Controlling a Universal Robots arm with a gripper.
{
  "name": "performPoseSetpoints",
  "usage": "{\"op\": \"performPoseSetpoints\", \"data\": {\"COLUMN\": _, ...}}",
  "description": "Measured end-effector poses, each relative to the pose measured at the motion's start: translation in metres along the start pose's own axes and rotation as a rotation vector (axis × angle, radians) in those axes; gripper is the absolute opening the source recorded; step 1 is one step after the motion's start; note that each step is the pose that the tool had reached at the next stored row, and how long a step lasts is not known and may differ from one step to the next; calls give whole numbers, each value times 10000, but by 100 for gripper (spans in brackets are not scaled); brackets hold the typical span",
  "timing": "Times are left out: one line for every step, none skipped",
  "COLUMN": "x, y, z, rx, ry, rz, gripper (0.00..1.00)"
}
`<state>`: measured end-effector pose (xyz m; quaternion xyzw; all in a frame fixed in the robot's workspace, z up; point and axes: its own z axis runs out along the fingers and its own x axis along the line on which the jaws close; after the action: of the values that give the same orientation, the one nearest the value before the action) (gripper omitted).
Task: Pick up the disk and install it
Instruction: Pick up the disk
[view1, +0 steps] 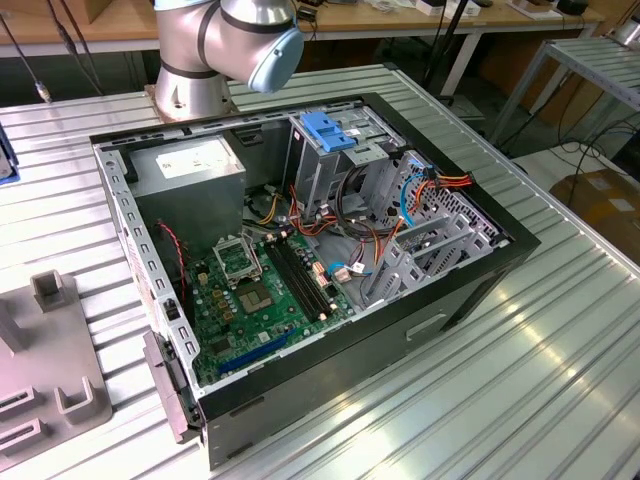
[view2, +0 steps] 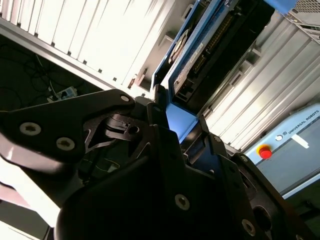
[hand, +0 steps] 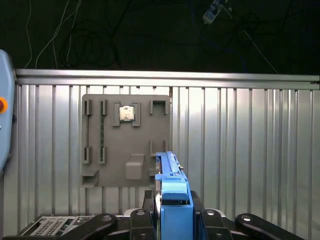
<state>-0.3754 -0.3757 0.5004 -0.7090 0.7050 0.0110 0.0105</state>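
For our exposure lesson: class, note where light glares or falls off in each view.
Exterior view: glare streaks the ribbed table. Second wrist view: the table burns out white; the gripper, holding the disk, sits in shadow. First wrist view: table evenly lit, blackness beyond it.

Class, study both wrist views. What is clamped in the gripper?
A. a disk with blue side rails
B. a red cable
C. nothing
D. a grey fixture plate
A: in both wrist views the gripper is shut on the disk, with the disk's blue rail caught in its grip.
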Motion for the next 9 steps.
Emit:
{"op": "performPoseSetpoints", "data": {"x": 0, "y": -23, "z": 0, "rx": -1, "ry": 0, "rz": 0, "gripper": 37}}
{"op": "performPoseSetpoints", "data": {"x": 0, "y": -43, "z": 0, "rx": -1, "ry": 0, "rz": 0, "gripper": 37}}
{"op": "performPoseSetpoints", "data": {"x": 1, "y": -68, "z": 0, "rx": -1, "ry": 0, "rz": 0, "gripper": 37}}
{"op": "performPoseSetpoints", "data": {"x": 1, "y": -88, "z": 0, "rx": -1, "ry": 0, "rz": 0, "gripper": 37}}
{"op": "performPoseSetpoints", "data": {"x": 1, "y": -110, "z": 0, "rx": -1, "ry": 0, "rz": 0, "gripper": 37}}
{"op": "performPoseSetpoints", "data": {"x": 1, "y": -129, "z": 0, "rx": 0, "ry": 0, "rz": 0, "gripper": 37}}
{"op": "performPoseSetpoints", "data": {"x": 1, "y": -157, "z": 0, "rx": 0, "ry": 0, "rz": 0, "gripper": 37}}
{"op": "performPoseSetpoints", "data": {"x": 1, "y": -195, "z": 0, "rx": 0, "ry": 0, "rz": 0, "gripper": 37}}
{"op": "performPoseSetpoints", "data": {"x": 1, "y": -238, "z": 0, "rx": -1, "ry": 0, "rz": 0, "gripper": 37}}
